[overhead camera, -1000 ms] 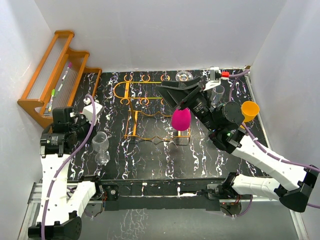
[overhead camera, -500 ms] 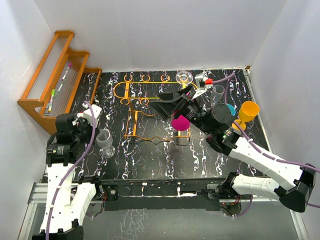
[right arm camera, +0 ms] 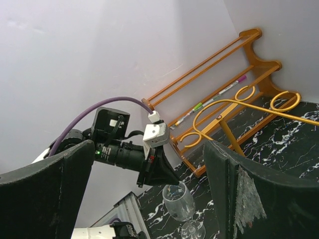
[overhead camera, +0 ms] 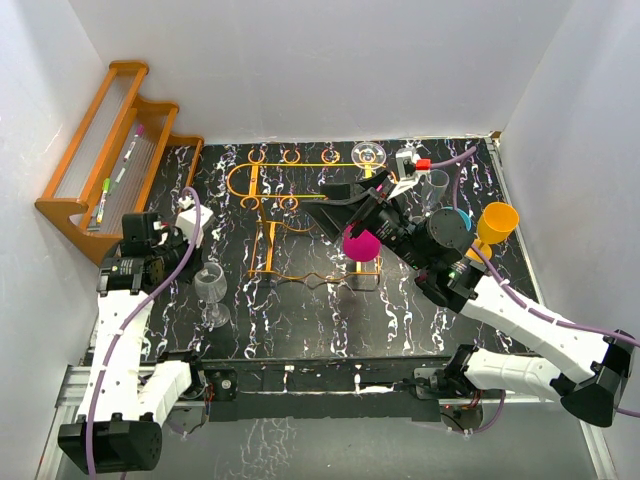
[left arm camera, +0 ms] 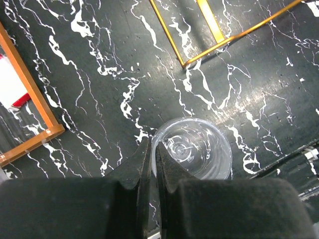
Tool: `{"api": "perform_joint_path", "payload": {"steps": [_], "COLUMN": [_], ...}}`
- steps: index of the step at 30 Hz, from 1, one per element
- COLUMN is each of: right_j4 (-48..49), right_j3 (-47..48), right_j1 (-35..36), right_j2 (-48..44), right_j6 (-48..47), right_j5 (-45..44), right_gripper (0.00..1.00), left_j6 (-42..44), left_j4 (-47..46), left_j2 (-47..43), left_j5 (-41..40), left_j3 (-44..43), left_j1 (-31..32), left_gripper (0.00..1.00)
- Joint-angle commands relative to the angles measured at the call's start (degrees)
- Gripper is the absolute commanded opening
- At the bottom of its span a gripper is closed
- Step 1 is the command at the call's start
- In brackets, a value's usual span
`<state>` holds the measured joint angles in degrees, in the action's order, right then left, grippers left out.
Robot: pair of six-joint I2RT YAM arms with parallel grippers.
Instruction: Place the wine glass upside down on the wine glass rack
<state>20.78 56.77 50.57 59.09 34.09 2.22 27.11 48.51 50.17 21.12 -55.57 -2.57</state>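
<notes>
A clear wine glass [overhead camera: 210,286] is upright, foot down, at the front left of the marble table. My left gripper [overhead camera: 195,262] is shut on its rim; the left wrist view shows the jaws [left arm camera: 151,152] pinching the rim of the glass [left arm camera: 197,149]. The gold wire wine glass rack [overhead camera: 268,240] stands mid-table, behind and right of the glass; its leg shows in the left wrist view [left arm camera: 209,22]. My right gripper [overhead camera: 335,198] is wide open and empty above the rack. Its camera sees the glass [right arm camera: 180,204] and the rack rails [right arm camera: 234,102].
A brown wooden stepped rack [overhead camera: 110,150] leans in the back left corner. A pink glass [overhead camera: 360,243] is at the wire rack's right end. A clear glass foot [overhead camera: 368,153], a clear glass [overhead camera: 437,185], a teal one [overhead camera: 460,216] and an orange one [overhead camera: 498,220] are at the right.
My left wrist has lowered and shifted right, bringing the glass from tilted to upright. My right gripper has swung left and lower over the rack, covering more of the pink glass.
</notes>
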Motion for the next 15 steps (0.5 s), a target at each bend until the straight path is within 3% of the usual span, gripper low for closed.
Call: {"api": "perform_joint_path", "payload": {"steps": [1,10,15], "right_j4": [2.1,2.1,2.0], "right_j3": [0.4,0.3,0.2], "right_j1": [0.1,0.0,0.1], "right_j2": [-0.4,-0.1,0.2], "right_j6": [-1.2,-1.1,-0.9], "right_j5": [-0.8,-0.8,-0.7], "right_gripper": [0.94,0.95,0.96], "left_j6": [2.6,3.6,5.7], "left_j4": [2.7,4.1,7.4], "left_j2": [-0.1,-1.6,-1.5], "left_j5": [0.4,0.7,0.8], "left_j3": [-1.4,-0.1,-0.8], "left_j1": [-0.3,-0.3,-0.3], "left_gripper": [0.04,0.10,0.19]}}
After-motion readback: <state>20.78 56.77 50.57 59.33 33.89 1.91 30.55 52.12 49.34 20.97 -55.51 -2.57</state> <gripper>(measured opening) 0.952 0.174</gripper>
